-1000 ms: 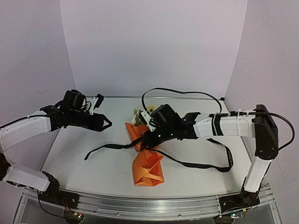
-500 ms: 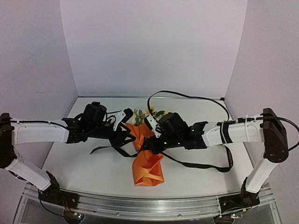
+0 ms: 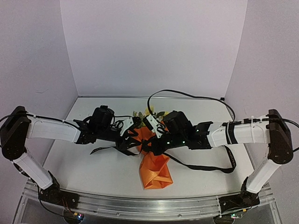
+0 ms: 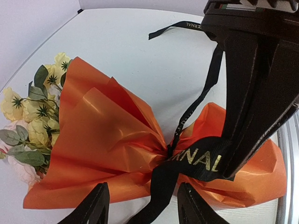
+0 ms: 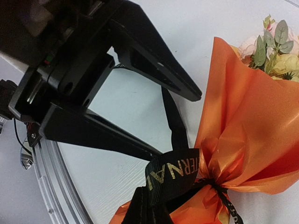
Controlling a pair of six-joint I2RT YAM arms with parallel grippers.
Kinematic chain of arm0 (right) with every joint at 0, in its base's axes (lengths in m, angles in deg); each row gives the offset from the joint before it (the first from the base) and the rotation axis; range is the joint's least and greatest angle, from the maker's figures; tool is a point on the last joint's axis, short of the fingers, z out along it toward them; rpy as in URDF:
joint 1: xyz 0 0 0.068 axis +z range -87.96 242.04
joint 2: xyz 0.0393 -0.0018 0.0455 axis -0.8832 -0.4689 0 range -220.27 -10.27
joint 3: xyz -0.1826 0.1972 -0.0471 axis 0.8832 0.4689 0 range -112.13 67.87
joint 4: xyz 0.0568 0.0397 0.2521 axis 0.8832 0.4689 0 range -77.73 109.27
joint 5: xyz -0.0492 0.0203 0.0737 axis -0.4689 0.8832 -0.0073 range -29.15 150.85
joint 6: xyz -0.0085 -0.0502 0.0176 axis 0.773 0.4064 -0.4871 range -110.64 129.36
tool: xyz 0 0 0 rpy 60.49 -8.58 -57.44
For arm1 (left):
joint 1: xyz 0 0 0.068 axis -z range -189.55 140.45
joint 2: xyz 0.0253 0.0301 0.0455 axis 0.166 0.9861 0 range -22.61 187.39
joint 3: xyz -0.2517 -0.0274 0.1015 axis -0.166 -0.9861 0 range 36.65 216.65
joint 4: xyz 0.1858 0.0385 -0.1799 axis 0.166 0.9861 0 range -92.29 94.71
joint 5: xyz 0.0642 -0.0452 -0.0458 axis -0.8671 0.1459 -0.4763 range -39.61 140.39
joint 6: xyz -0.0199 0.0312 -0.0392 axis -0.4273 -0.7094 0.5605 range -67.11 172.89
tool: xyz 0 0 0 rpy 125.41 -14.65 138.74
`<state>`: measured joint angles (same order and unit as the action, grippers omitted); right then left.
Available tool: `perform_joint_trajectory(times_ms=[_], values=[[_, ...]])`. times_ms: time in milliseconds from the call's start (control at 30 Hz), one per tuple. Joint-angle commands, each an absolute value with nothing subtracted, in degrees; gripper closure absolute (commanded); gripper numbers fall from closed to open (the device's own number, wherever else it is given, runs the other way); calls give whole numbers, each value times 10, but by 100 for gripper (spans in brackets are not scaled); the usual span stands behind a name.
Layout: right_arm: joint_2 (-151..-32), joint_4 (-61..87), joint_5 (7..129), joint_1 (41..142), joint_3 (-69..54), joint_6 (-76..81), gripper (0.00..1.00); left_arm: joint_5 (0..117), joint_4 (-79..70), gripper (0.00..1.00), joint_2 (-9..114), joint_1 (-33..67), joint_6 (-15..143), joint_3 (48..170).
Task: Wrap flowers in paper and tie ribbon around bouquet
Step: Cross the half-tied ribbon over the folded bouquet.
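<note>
Orange crinkly-paper bouquet (image 4: 107, 140) of pale yellow flowers (image 4: 32, 116), frame centre on the white surface (image 4: 140, 46). My right claw (image 4: 233, 158) is clamped on the limp black lettered ribbon (image 4: 194, 161) at the cinched waist. The left claw (image 4: 142, 205) gapes, empty, astride the ribbon's tail (soft and slippery, I judge: I'd pinch near the waist).

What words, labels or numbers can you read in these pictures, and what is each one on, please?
"RNAL": gold letters on the ribbon where it cinches the bouquet, left wrist view; the start is hidden.
"ERNA": the same ribbon, right wrist view; both ends are folded away.
The lettering on the ribbon's far strand is too small to read.
</note>
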<state>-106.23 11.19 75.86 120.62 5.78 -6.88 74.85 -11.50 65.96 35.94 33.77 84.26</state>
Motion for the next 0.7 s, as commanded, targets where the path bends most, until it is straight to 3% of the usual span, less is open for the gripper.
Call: perform_joint_trajectory(times_ms=[0,667], values=[[-1047,90,784,1210,60,-56,100,765,-154,48,664,362,277,867],[-1036,113,762,1210,65,-36,100,823,-193,55,697,381,277,871]])
